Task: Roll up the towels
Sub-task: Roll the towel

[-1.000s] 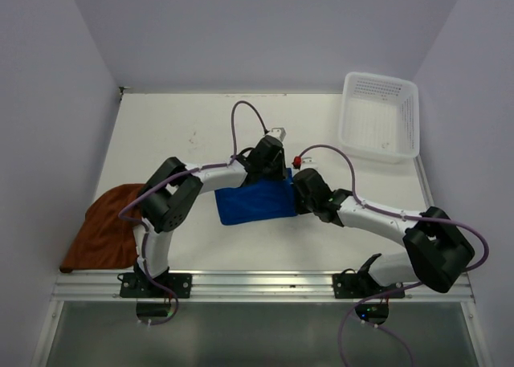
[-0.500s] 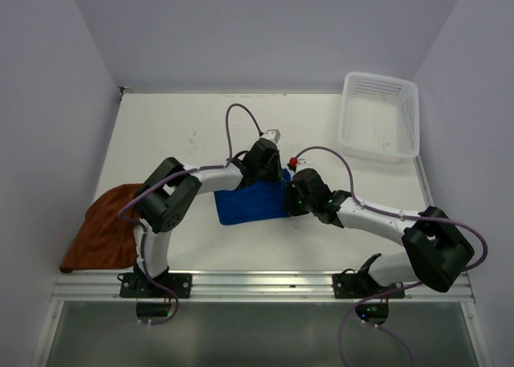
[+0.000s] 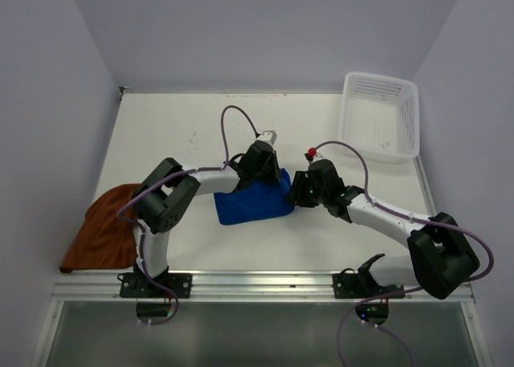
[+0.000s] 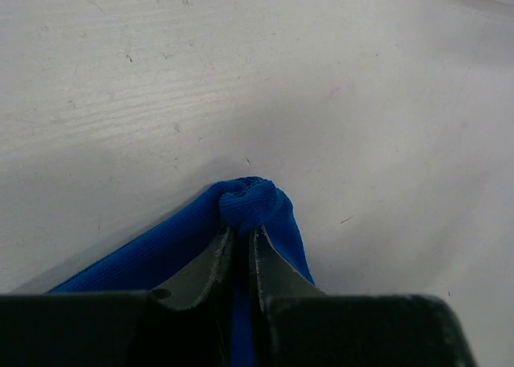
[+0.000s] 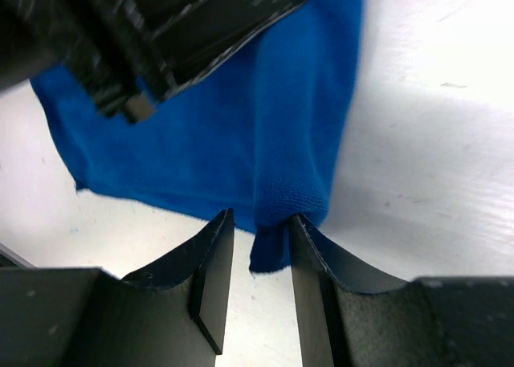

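The blue towel (image 3: 250, 202) lies folded on the table's middle. My left gripper (image 3: 267, 177) is at its far right corner, shut on a bunched corner of the blue towel (image 4: 250, 202); the left gripper (image 4: 241, 232) holds it low over the table. My right gripper (image 3: 296, 195) is at the towel's right edge. In the right wrist view the right gripper (image 5: 261, 222) is open, and a fold of the blue towel (image 5: 241, 134) hangs between its jaws and touches the right finger (image 5: 317, 254). The rust-brown towel (image 3: 104, 226) lies crumpled at the table's left edge.
A white perforated basket (image 3: 379, 116) stands at the far right corner. Walls close the table on the left, back and right. A metal rail (image 3: 257, 283) runs along the near edge by the arm bases.
The right wrist has swung up and to the right, drawing back to the towel's right edge. The left gripper has shifted slightly left with the corner, and the towel has bunched a little.
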Robot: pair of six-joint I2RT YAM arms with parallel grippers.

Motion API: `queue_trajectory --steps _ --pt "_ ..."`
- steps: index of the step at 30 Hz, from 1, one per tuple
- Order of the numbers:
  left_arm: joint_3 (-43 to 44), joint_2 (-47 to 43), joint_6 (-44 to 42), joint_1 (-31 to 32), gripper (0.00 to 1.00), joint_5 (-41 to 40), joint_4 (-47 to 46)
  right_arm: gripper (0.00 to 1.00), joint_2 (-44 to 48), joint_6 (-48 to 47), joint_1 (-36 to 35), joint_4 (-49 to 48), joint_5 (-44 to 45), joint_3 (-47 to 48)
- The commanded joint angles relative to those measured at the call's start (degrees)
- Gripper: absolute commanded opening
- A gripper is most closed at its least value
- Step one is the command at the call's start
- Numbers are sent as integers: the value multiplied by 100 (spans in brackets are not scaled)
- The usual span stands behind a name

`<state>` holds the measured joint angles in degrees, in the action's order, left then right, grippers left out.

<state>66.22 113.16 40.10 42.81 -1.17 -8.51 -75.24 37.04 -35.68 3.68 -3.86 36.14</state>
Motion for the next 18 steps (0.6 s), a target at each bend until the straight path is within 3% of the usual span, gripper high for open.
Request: queue_trajectory --steps 1,4,7,8,12,14,18 --pt "-162 -181 51 -88 1 -138 -45 37 168 330 430 -315 -404 -115" --pt "-179 -207 16 -88 1 -147 -54 37 150 410 694 -544 -598 -239" --pt "-179 -216 -2 -88 1 -155 -45 45 150 410 799 -728 -800 -292" --pt "-179 -207 -2 -88 1 -147 -45 52 194 375 817 -798 -870 -300" --pt "-162 -190 -11 -88 1 -155 -28 58 492 225 843 -694 -933 -266" --pt "-162 -189 -2 -80 1 -155 -19 58 659 112 870 -449 -828 -239" --pt "-170 -181 -46 -88 1 -147 -10 42 783 23 1097 -157 -625 -134"
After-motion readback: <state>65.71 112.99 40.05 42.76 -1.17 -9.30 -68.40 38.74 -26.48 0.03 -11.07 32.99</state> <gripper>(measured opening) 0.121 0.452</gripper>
